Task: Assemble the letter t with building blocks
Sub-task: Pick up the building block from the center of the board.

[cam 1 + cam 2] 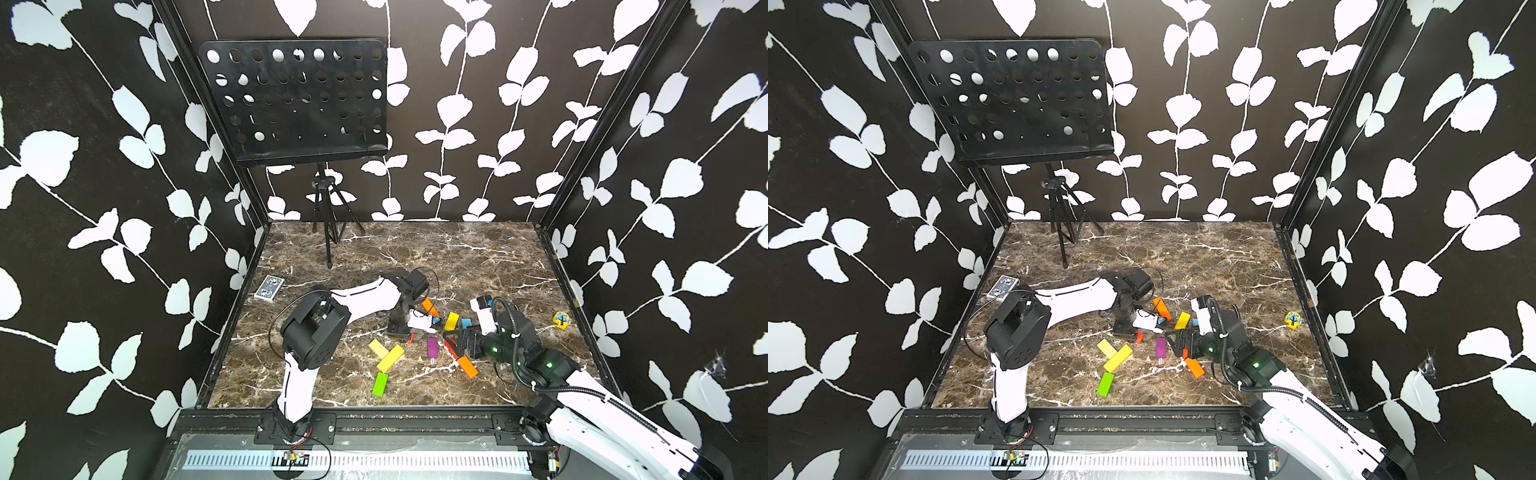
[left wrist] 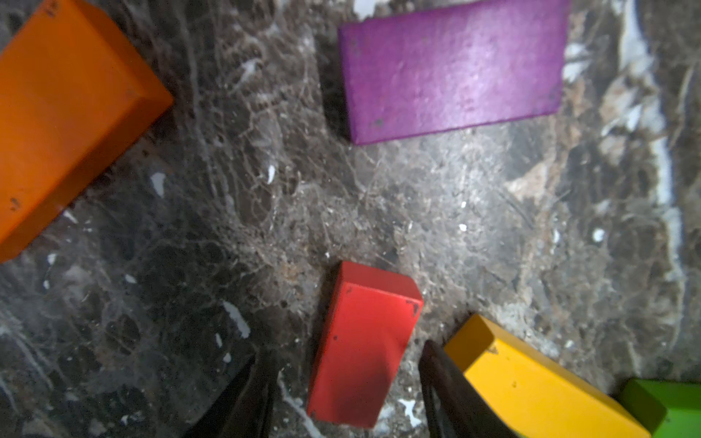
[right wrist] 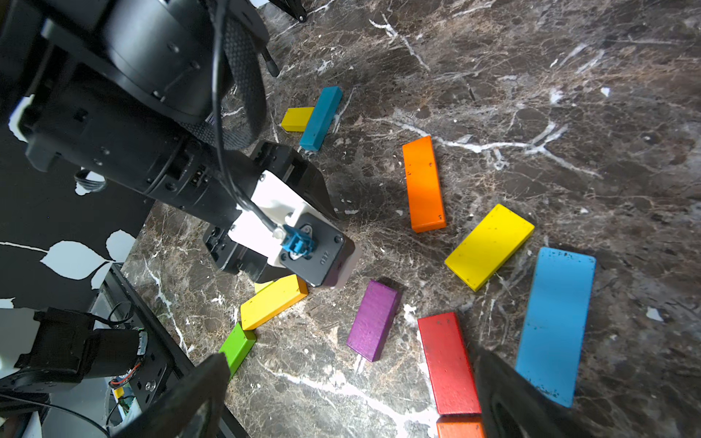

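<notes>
Dozen or so building blocks [image 1: 390, 358] scattered lower centre of frame on marble table [image 1: 457, 257]. Left gripper [image 2: 345, 350] part-open, straddling red block [image 2: 364, 379], not clamped. Right gripper [image 3: 352, 356] spread wide, empty.

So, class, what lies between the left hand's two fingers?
A glossy red rectangular building block, flat on the brown marble tabletop; the left wrist view shows it.

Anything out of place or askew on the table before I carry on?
No damage or spill. Two strays are not blocks: a tree token near the right wall and a card box by the left wall. The front yellow block appears to overlap the pale yellow block, so it may sit tilted.
</notes>
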Robot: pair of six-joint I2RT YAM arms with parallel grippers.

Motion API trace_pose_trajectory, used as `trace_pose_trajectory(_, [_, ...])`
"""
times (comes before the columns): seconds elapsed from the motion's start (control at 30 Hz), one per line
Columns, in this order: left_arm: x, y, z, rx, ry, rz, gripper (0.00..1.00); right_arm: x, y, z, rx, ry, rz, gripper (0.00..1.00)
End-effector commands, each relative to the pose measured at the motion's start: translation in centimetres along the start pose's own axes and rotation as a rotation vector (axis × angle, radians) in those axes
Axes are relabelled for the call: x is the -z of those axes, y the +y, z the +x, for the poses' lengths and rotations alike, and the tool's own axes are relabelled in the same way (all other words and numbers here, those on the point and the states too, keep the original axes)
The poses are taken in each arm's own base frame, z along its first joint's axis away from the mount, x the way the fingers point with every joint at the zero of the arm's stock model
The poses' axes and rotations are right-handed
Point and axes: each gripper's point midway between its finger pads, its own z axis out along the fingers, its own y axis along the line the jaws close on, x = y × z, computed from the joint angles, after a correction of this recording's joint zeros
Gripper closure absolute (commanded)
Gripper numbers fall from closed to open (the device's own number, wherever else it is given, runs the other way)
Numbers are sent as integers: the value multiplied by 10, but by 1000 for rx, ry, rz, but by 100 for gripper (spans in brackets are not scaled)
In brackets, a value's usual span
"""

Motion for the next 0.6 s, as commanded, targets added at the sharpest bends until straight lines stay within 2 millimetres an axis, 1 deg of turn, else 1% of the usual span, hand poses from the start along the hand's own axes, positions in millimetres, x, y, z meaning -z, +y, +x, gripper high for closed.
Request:
trace_pose_trajectory(0.0, [0, -1, -3, -5, 6, 13, 39, 1, 1, -6, 14, -33, -5, 1])
trace_pose_trajectory(0.17, [-2, -3, -1, 0, 19, 24, 43, 2, 0, -4, 12, -31, -4, 1])
trace_pose_trajectory(0.27, [-4, -4, 1, 3, 34, 36, 47, 3, 0, -4, 11, -33, -3, 1])
trace_pose_trajectory(0.43, [-7, -8, 6, 8, 55, 55, 56, 4, 1, -6, 14, -37, -6, 1])
trace_pose_trajectory(0.57, [-8, -7, 7, 4, 58, 50, 64, 1, 3, -10, 21, -35, -8, 1])
